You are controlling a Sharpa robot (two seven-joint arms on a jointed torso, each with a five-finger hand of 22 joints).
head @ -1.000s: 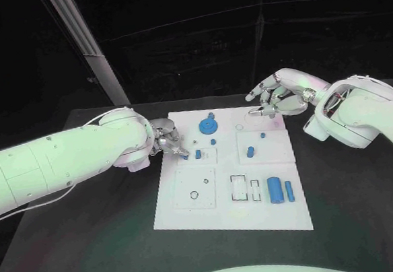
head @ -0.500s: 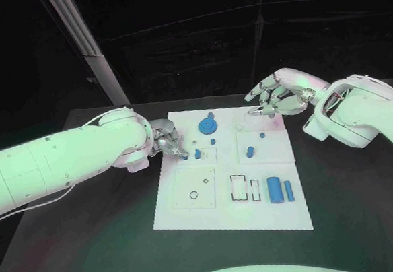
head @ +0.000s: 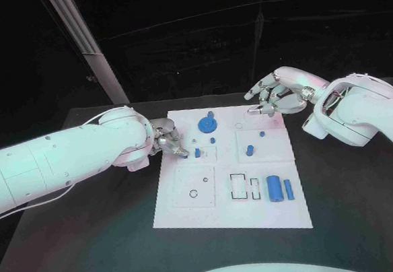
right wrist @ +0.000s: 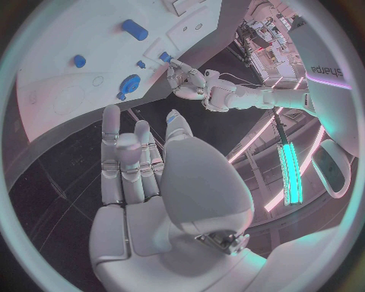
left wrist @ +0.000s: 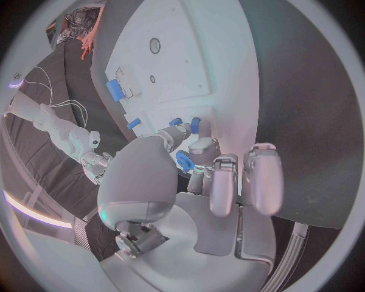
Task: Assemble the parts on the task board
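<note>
The white task board [head: 192,211] lies mid-table. My left hand [head: 168,142] sits at the board's left edge and pinches a small blue part [left wrist: 183,161] between thumb and fingers. Just past its fingertips stands a small blue peg [head: 199,152]. A round blue part [head: 206,126] sits at the board's far end, with small pegs [head: 249,150] near the middle. A blue cylinder [head: 274,187] and a thin blue bar [head: 289,190] lie at the near right. My right hand [head: 277,95] hovers over the board's far right corner, fingers spread, holding nothing.
Two empty rectangular slots [head: 238,188] and a small ring hole [head: 195,194] mark the board's near half. A grey post [head: 87,48] rises behind the table's far left. The table's far edge [head: 153,103] runs close behind both hands.
</note>
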